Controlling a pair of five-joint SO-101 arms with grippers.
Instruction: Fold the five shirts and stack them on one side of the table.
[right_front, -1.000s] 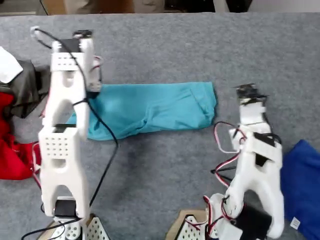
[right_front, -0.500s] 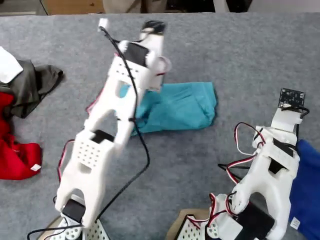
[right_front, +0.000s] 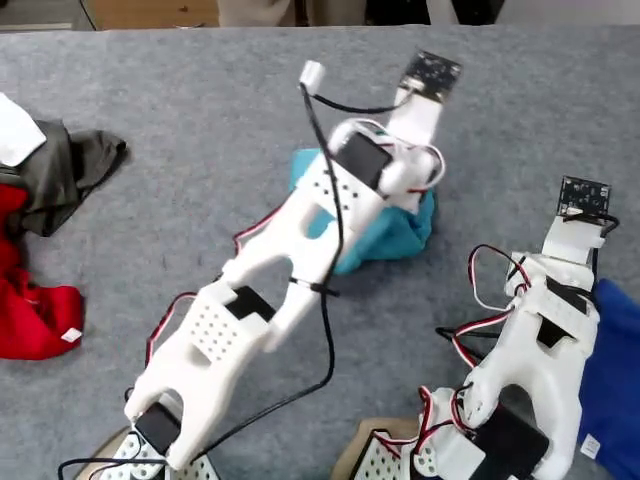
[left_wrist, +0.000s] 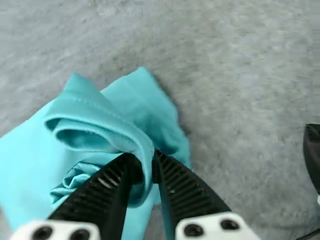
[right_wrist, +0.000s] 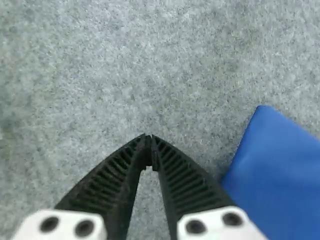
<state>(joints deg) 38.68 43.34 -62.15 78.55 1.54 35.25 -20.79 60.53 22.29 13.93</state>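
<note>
Left arm (right_front: 300, 228) farther right, pincer (left_wrist: 145, 161) on shirt (left_wrist: 35, 165)

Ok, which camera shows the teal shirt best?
The left wrist view: the teal shirt is close up, its fold pinched by the left gripper. In the high view the left arm hides most of it. The right wrist view faces a blue shirt.
</note>
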